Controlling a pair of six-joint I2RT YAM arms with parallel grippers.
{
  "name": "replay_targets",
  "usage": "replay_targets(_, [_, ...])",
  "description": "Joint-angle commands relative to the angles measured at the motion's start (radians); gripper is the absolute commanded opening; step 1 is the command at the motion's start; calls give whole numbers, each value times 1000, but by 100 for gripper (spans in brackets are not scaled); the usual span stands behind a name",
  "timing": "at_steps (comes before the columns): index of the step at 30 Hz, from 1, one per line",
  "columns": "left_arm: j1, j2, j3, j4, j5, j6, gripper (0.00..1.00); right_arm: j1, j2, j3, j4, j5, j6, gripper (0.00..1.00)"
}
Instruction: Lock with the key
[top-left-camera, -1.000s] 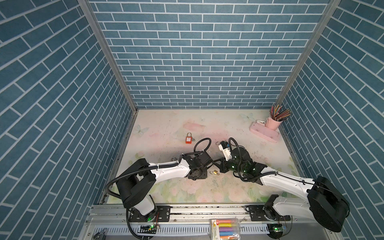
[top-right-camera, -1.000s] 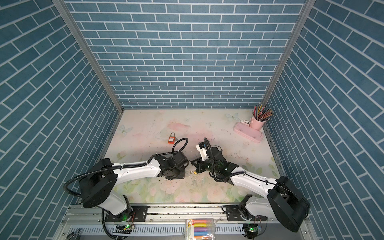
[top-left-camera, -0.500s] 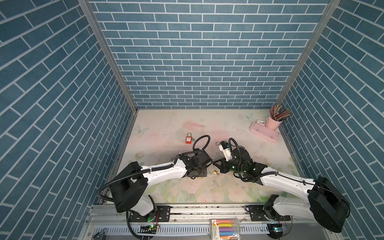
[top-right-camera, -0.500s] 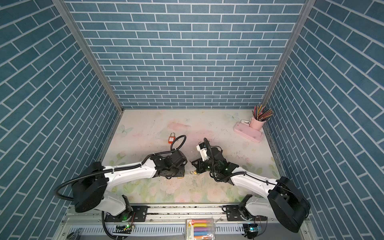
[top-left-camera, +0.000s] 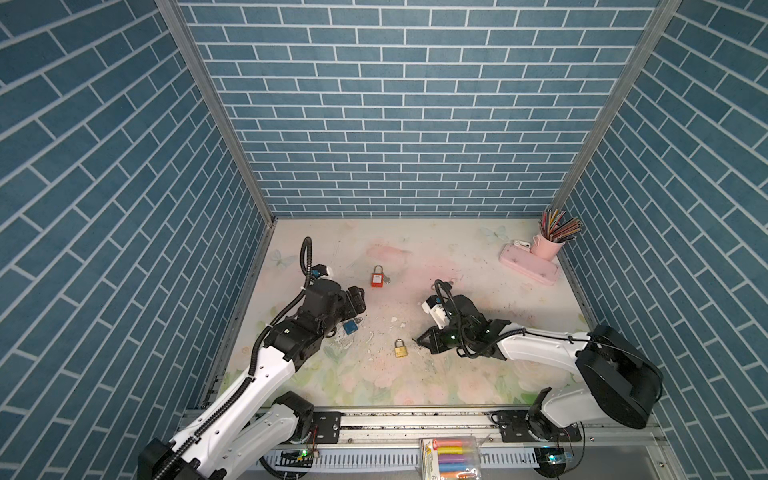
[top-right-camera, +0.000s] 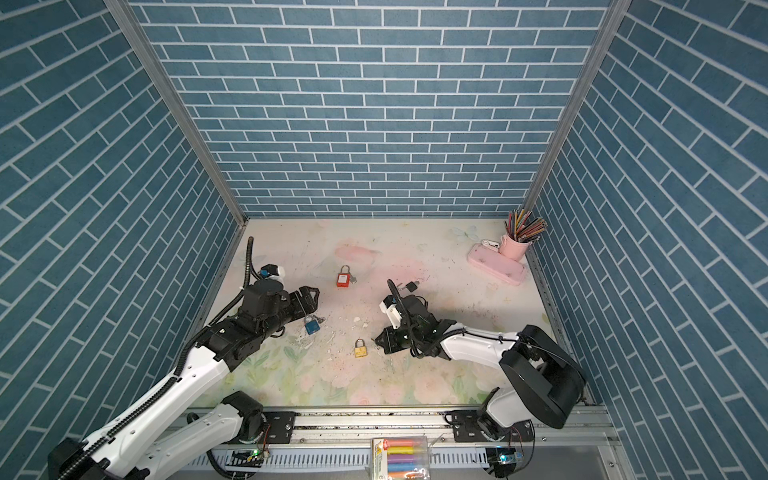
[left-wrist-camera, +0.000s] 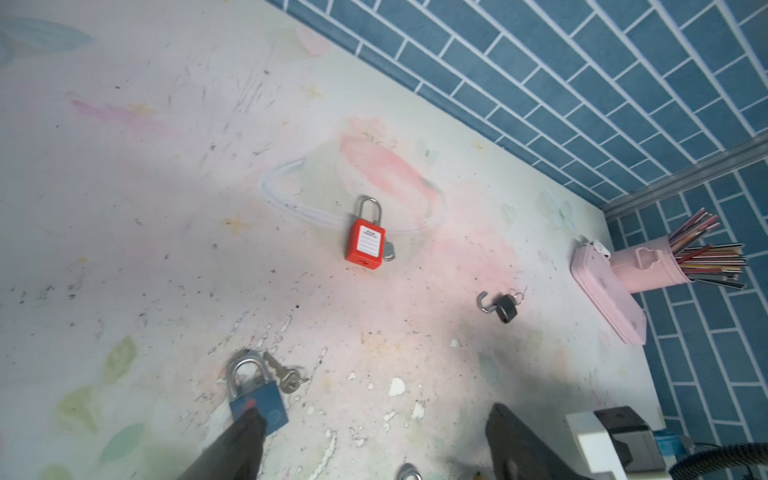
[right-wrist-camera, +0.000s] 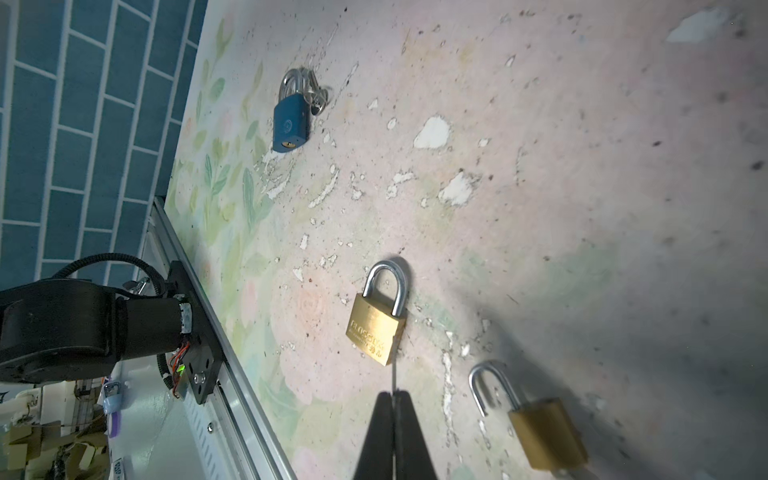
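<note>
A brass padlock (top-left-camera: 400, 349) (top-right-camera: 360, 349) lies flat on the floral mat, its shackle pushed in. My right gripper (top-left-camera: 417, 340) (right-wrist-camera: 392, 394) is shut on a thin key (right-wrist-camera: 392, 376). The key shows edge-on and reaches the lower corner of the brass padlock (right-wrist-camera: 376, 328). My left gripper (top-left-camera: 358, 297) (left-wrist-camera: 374, 444) is wide open and holds nothing. It hovers left of the middle, over a blue padlock (top-left-camera: 350, 327) (left-wrist-camera: 258, 401) with keys beside it. One of its fingers (left-wrist-camera: 235, 446) overlaps that padlock's base in the left wrist view.
A red padlock (top-left-camera: 377, 277) and a small black padlock (top-right-camera: 411, 285) lie farther back. A second brass padlock (right-wrist-camera: 546, 432) with a raised shackle sits beside my right gripper. A pink pencil cup (top-left-camera: 548, 246) and a pink case (top-left-camera: 530, 264) stand at the back right. A marker box (top-left-camera: 451, 457) sits on the front rail.
My left gripper has opened wide and drawn back to the left, from beside the brass padlock to over the blue one. The brass padlock now lies free. The right arm has moved a little and lowered its gripper.
</note>
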Motion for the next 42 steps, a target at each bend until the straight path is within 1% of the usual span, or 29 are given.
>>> replay_targets(1, [43,6,-7,11,76,52,86,10,40,37,-19,-11,-20,0])
replay_targets(8, [58,79,-1,32,122,83,85,19,128,75,-14,-15,-15,0])
replay_targets(14, [62,81,-10,56,131,82,85,30,183,105,-29,-13,-23,0])
replay_targets(20, [66,80,-12,58,140,82,86,35,203,122,-37,-12,-28,0])
replay_targets(23, [65,78,-7,60,138,82,86,36,197,126,-49,-5,-30,10])
replay_targets(31, [66,70,11,45,123,85,87,35,148,147,-99,26,-52,27])
replay_targets(38, [66,52,9,43,120,85,87,33,59,182,-206,108,-97,36])
replay_targets(42, [66,46,-1,55,136,92,87,26,1,183,-291,161,-152,39])
